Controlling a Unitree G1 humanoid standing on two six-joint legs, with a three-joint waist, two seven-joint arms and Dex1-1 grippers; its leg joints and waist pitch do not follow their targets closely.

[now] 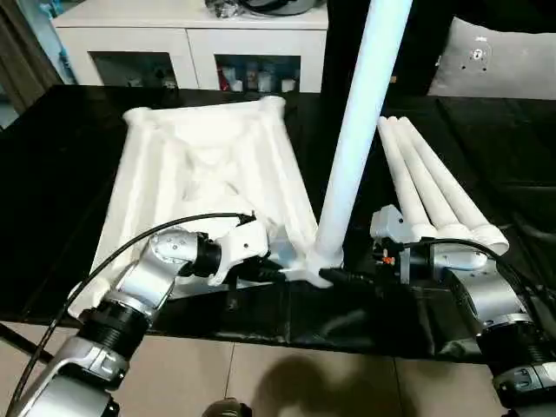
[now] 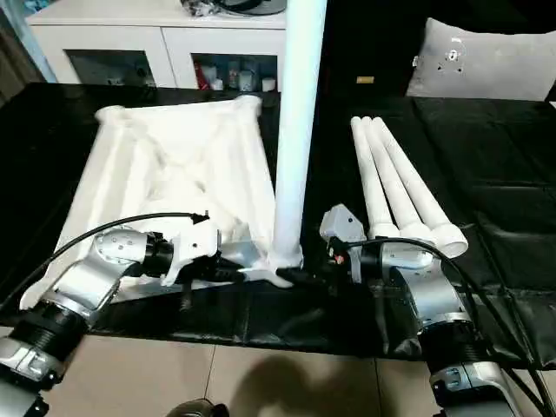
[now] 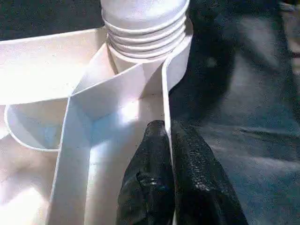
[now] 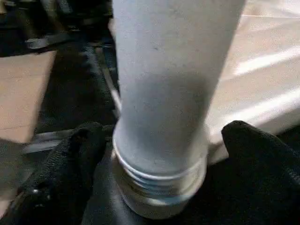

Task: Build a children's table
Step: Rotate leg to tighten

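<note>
**At the near right corner socket: one leg up, three lying by**

Between your two pincers stands one leg (image 1: 360, 130), upright in the corner socket (image 3: 140, 70) of the upturned tabletop (image 1: 200, 174), its ribbed end seated in the socket. Your left gripper (image 3: 168, 154) has its two black fingers pressed together on the thin rim wall of the tabletop, just short of that socket; you are pinching the edge itself. Your right gripper (image 4: 154, 154) stands wide apart, one black finger (image 4: 65, 159) on either side of the leg's foot, close to it; whether the pads touch the tube you cannot tell. Beyond your right wrist, the three spare legs (image 1: 430, 187) lie side by side on the black table (image 1: 504, 156), flared ends toward you. Far behind the tabletop stands a white cabinet (image 1: 187, 43) with glass doors.
</note>
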